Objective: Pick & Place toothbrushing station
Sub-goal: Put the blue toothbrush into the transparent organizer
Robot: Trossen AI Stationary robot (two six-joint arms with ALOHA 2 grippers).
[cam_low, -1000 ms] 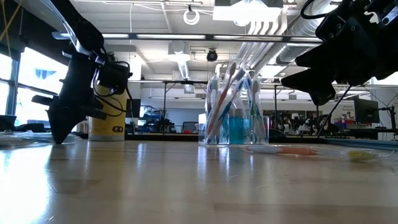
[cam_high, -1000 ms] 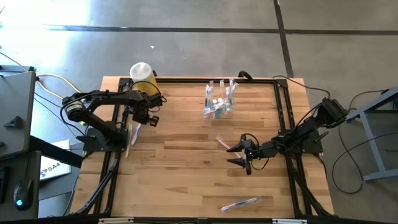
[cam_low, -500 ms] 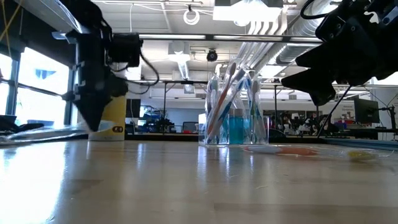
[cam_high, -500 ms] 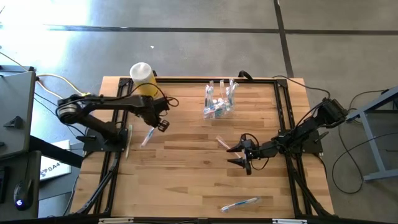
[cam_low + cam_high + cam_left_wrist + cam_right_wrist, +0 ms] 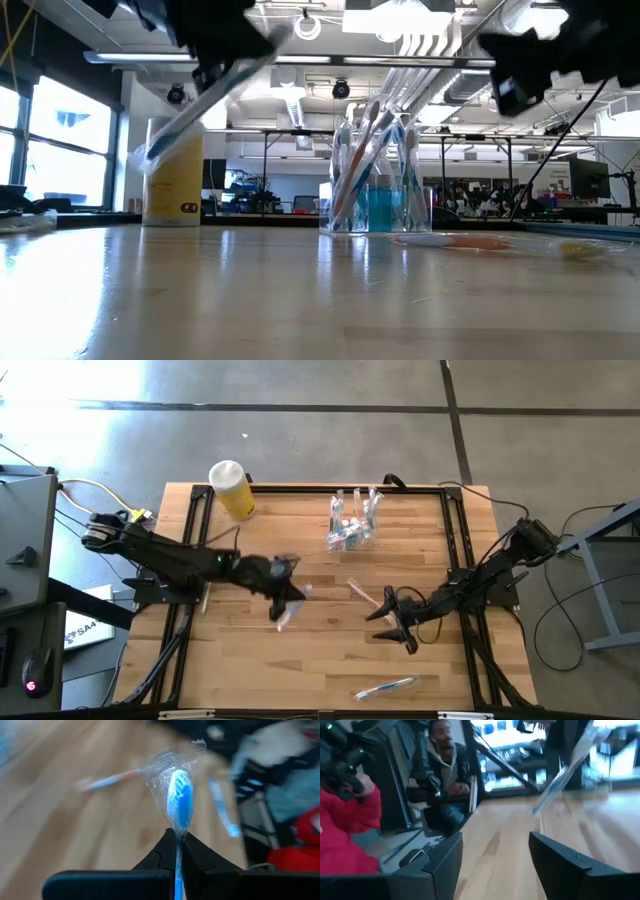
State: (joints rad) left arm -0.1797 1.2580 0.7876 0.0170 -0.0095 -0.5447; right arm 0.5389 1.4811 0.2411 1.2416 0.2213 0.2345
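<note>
We see the wooden tabletop (image 5: 300, 660) with the clear cup (image 5: 352, 525) toward its far edge, already bristling with toothbrushes and holding teal tubes. Nearer than the cup and to its left, our left hand (image 5: 285, 600) is clamped shut on a wrapped blue toothbrush (image 5: 179, 802), carried above the wood. Nearer than the cup on the other side, our right hand (image 5: 400, 625) hovers with its fingers spread and empty, close to a pink toothbrush (image 5: 362, 590). A teal toothbrush (image 5: 385, 687) lies farthest from the cup. We judge most are placed; three remain.

Cup (image 5: 352, 530) at the table's (image 5: 300, 660) back, one toothbrush (image 5: 385, 687) (lying loose) near its front
</note>
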